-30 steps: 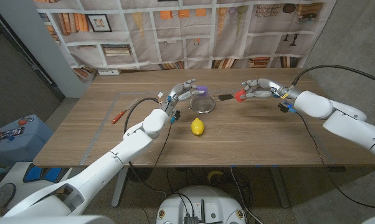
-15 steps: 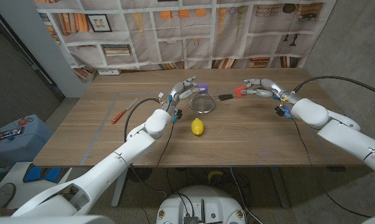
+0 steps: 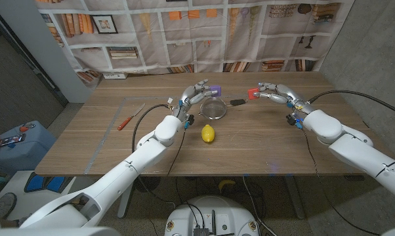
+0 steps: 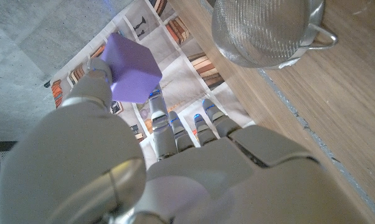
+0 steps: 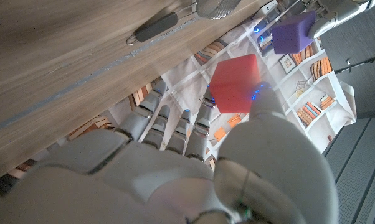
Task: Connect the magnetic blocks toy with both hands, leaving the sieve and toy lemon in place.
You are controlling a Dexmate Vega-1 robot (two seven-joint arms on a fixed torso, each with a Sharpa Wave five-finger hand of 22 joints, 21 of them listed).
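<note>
My left hand point(image 3: 196, 91) holds a purple magnetic block point(image 3: 214, 90) in the air above the metal sieve point(image 3: 213, 108); the block point(image 4: 132, 68) sits at its fingertips. My right hand point(image 3: 271, 92) holds a red block point(image 3: 253, 93) lifted over the sieve's black handle point(image 3: 237, 102); the red block point(image 5: 235, 83) shows at its thumb, with the purple block point(image 5: 291, 33) and the left hand beyond it. A gap separates the two blocks. The toy lemon point(image 3: 208, 134) lies on the table in front of the sieve.
A red-handled tool point(image 3: 128, 119) lies on the table at the left. A patterned bookshelf curtain hangs behind the table point(image 3: 263, 147). The sieve bowl point(image 4: 262, 31) stands close under my left hand.
My right hand has barely moved with the red block. My left hand with the purple block has barely moved.
</note>
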